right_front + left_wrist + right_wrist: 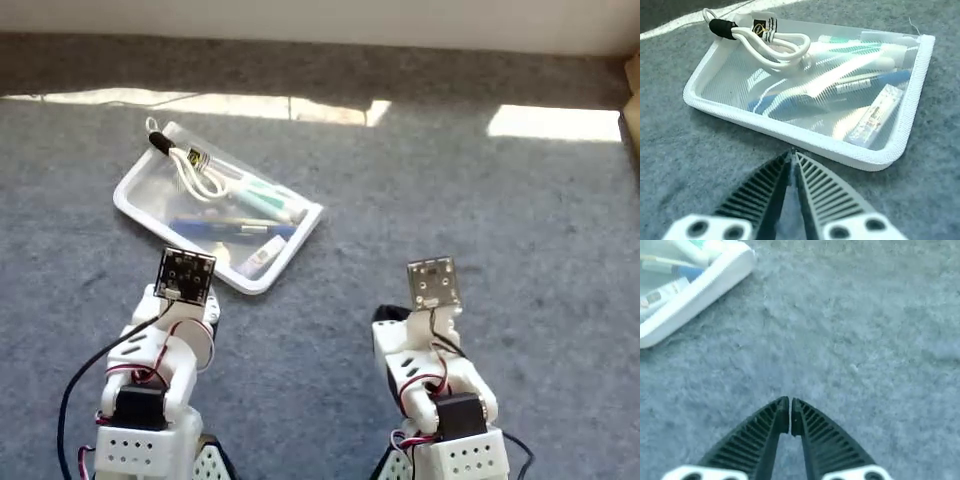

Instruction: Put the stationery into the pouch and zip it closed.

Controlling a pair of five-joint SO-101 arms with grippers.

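Stationery (840, 85) lies inside a translucent flat plastic pouch with a white fabric border (215, 205), which rests flat on the grey carpet-textured worktop (450, 200), left of centre and turned diagonally. Through the wall, a blue pen (890, 79), teal-marked white pens (855, 48) and a small white printed block (875, 117) are visible, packed side by side.

A white cord loop with a black sleeve (770, 42) lies across the pouch's far-left corner. It probably serves as the zip pull and gives a free grasp point. Whether the zip is fully closed cannot be determined.

The left end effector (792, 160) sits just near of the pouch's near border (805, 145), fingers pressed together and holding nothing.

The right end effector (790, 412) sits over bare worktop to the right of the pouch (685, 285) and apart from it, fingers likewise together and empty.

With the contents inside and both arms clear, the task appears at or near completion.
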